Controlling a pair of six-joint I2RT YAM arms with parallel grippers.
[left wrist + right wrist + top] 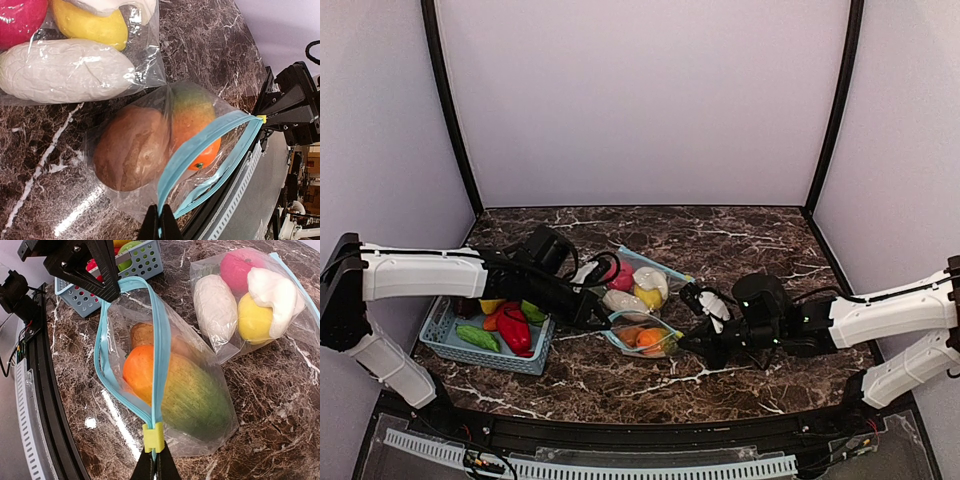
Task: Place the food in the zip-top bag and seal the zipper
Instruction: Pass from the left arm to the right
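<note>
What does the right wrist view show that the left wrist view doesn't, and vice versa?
Right wrist only: the basket of food, and the left gripper seen from outside, pinching the zipper's far end. Left wrist only: the right gripper from outside, on the yellow slider. Both: the zip-top bag, mouth open, holding an orange-green fruit and brown piece; a second filled bag.

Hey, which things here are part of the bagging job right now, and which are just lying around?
In the job: open zip-top bag, orange-green fruit and brown food inside it, yellow slider, left gripper, right gripper.
Lying about: second filled bag, teal basket.
</note>
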